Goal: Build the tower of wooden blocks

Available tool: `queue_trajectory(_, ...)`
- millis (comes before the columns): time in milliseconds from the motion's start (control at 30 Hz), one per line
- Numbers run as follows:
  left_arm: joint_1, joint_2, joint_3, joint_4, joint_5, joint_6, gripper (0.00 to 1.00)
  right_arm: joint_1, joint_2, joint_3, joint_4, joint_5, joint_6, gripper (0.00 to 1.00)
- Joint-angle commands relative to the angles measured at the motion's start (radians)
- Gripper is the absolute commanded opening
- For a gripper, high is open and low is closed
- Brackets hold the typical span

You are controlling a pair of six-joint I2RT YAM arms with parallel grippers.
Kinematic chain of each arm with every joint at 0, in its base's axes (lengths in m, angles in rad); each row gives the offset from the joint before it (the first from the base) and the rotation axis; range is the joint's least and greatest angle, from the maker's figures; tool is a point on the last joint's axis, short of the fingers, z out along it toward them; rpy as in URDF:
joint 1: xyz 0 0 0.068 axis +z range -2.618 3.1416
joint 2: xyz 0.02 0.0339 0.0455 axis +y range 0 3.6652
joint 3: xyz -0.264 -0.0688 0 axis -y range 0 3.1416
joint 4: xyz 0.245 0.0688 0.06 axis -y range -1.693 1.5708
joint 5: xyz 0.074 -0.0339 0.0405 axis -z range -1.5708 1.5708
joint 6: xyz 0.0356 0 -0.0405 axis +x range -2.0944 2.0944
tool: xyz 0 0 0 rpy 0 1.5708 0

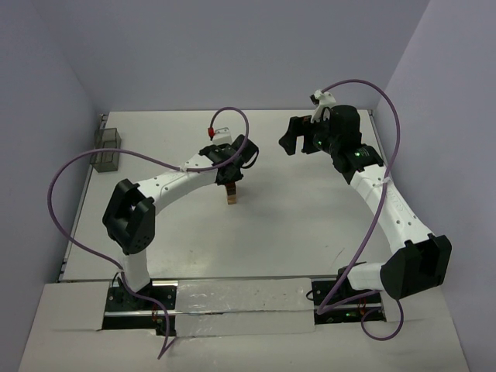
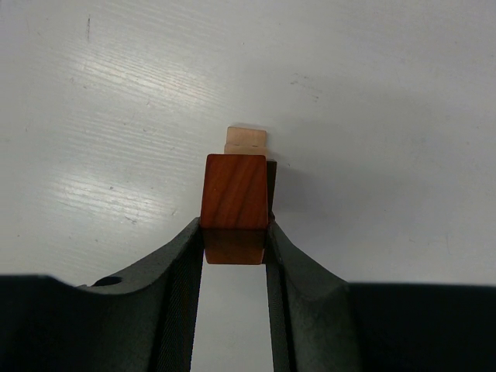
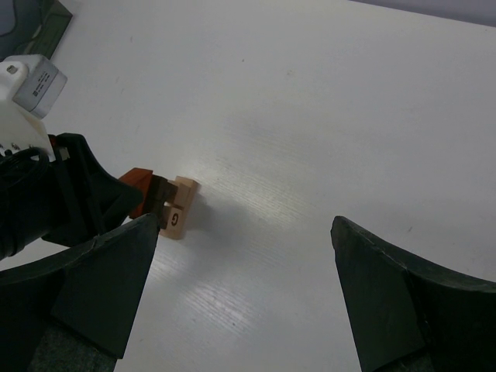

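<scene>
The wood block tower [image 1: 231,197] stands mid-table as a short narrow stack of light tan and dark blocks. My left gripper [image 1: 231,177] is right above it, shut on a reddish-brown block [image 2: 235,203] at the stack's top. In the left wrist view a light tan block [image 2: 246,140] shows beyond the held one. In the right wrist view the tower [image 3: 178,211] shows a tan block marked G, with the reddish block [image 3: 138,181] gripped at its left. My right gripper [image 1: 294,143] is open and empty, raised to the right of the tower, its jaws wide apart [image 3: 244,225].
A greyish see-through box [image 1: 107,147] stands at the far left edge of the table; its corner also shows in the right wrist view [image 3: 46,15]. Purple cables loop over both arms. Walls close in the back and sides.
</scene>
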Motion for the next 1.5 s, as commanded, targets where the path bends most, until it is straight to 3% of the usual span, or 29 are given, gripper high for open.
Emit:
queue_trajectory(0,0.014,0.013,0.046,0.018,0.012,0.016,0.08,-0.010,-0.038,-0.003,0.047,-0.010,0.006,1.00)
queue_trajectory(1000,0.014,0.035,0.057,0.024,0.051,0.021,0.09,-0.013,-0.029,-0.012,0.059,-0.024,0.012,1.00)
queue_trajectory(1233,0.014,0.044,0.057,0.029,0.063,0.029,0.18,-0.013,-0.030,-0.012,0.057,-0.024,0.013,1.00)
queue_trajectory(1467,0.014,0.041,0.051,0.035,0.072,0.039,0.42,-0.015,-0.030,-0.012,0.057,-0.026,0.014,1.00)
